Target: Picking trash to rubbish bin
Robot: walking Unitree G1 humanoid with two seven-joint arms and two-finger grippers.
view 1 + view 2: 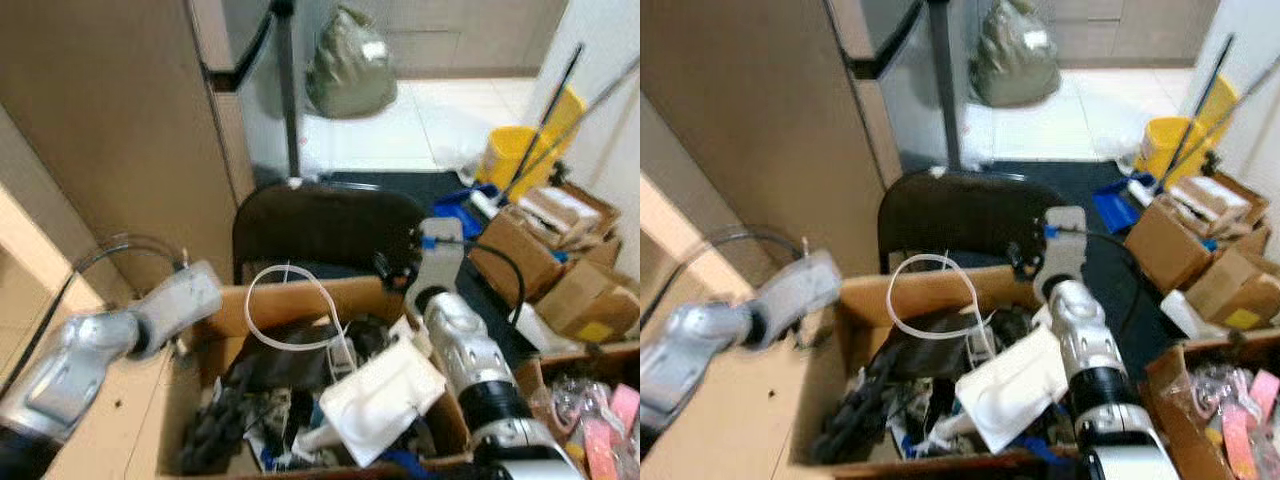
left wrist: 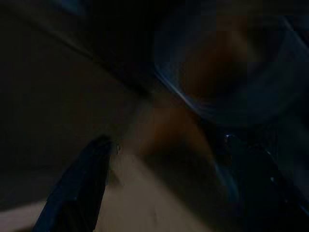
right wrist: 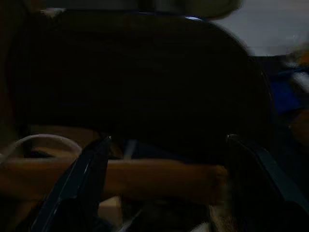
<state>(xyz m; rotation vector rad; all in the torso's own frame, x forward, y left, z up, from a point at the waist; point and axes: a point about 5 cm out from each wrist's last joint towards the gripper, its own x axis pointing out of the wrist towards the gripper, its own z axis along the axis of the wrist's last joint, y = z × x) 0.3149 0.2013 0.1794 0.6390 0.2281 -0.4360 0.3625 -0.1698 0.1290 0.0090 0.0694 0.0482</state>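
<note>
An open cardboard box point(image 1: 300, 296) stands before me, crammed with trash: a white plastic loop point(image 1: 288, 308), a white moulded plastic piece and dark tangled scraps point(image 1: 215, 425). My right arm reaches over the box's right side. Its gripper point(image 1: 393, 268) hangs above the far rim, facing a black chair back point(image 3: 145, 72). In the right wrist view the right gripper point(image 3: 169, 188) is open, with nothing between its fingers. My left arm point(image 1: 170, 300) sits at the box's left wall. The left gripper point(image 2: 169, 193) is open and empty in its dark wrist view.
The black chair point(image 1: 325, 225) stands right behind the box. A grey-green rubbish bag point(image 1: 350, 65) lies on the tiled floor beyond. A yellow mop bucket point(image 1: 515, 155) and stacked cardboard boxes point(image 1: 560, 255) crowd the right. A wooden cabinet point(image 1: 110, 130) walls the left.
</note>
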